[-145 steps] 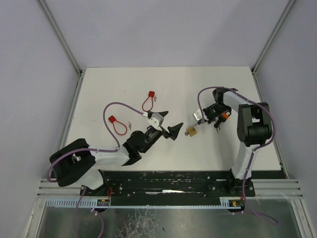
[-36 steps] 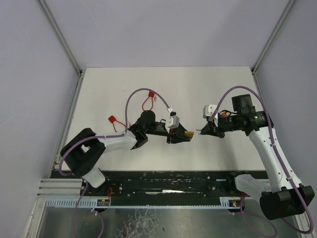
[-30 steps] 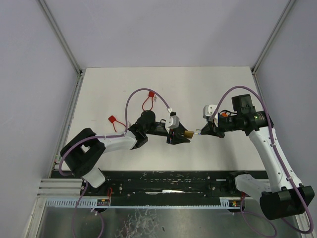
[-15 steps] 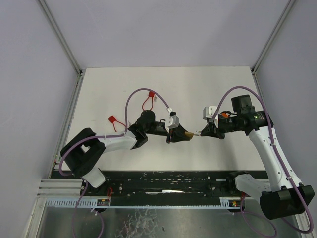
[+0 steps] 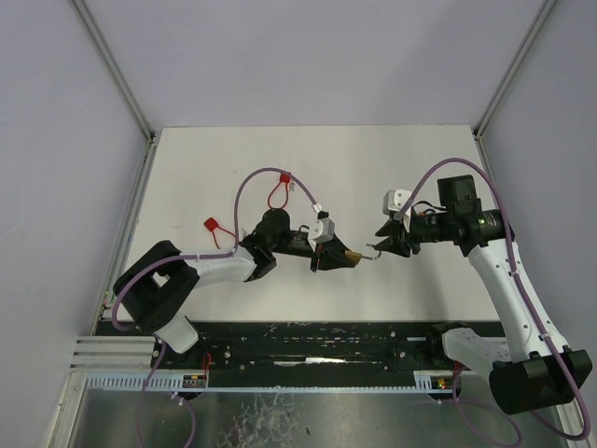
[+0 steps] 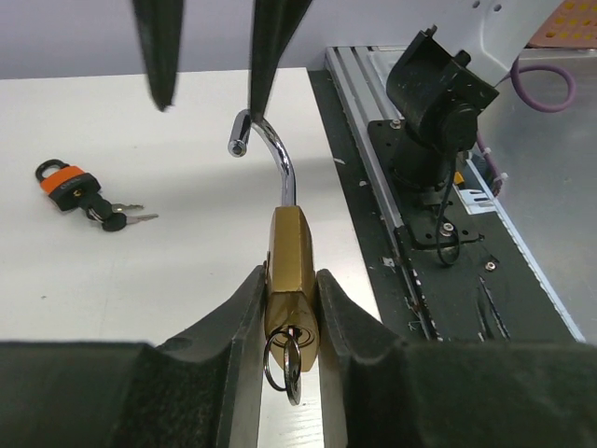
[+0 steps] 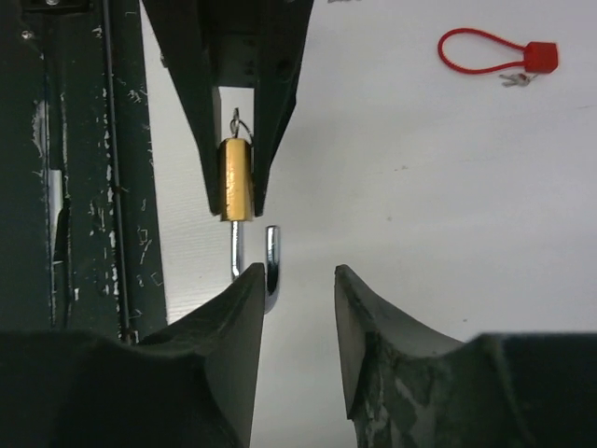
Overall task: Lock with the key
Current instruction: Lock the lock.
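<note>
Clamping a brass padlock (image 5: 352, 254) by its body, the left hand (image 5: 328, 259) reaches toward the middle of the bench (image 5: 392, 168), its fingers closed to a narrow gap that the lock fills. Out beyond that hand's left side lie two red cable locks (image 5: 278, 193) (image 5: 215, 231), well apart from it on the white surface. From the left wrist camera the padlock (image 6: 291, 252) sits edge-on between the two pads, and a key ring (image 6: 283, 364) hangs from its keyhole end, the end nearest the wrist. The shackle (image 6: 275, 154) is sprung open and points away from the left hand, with its free tip curling to one side. Farther out, an orange and black padlock (image 6: 67, 185) with keys rests on the bench.

Just beyond the shackle's tip is the right hand (image 5: 384, 245), facing the left one. Its fingers (image 6: 275, 47) stand parted, with a clear gap between them and nothing gripped. Seen from the right wrist, the shackle's bend (image 7: 270, 261) lies against the inner edge of one finger; whether they touch cannot be told.
</note>
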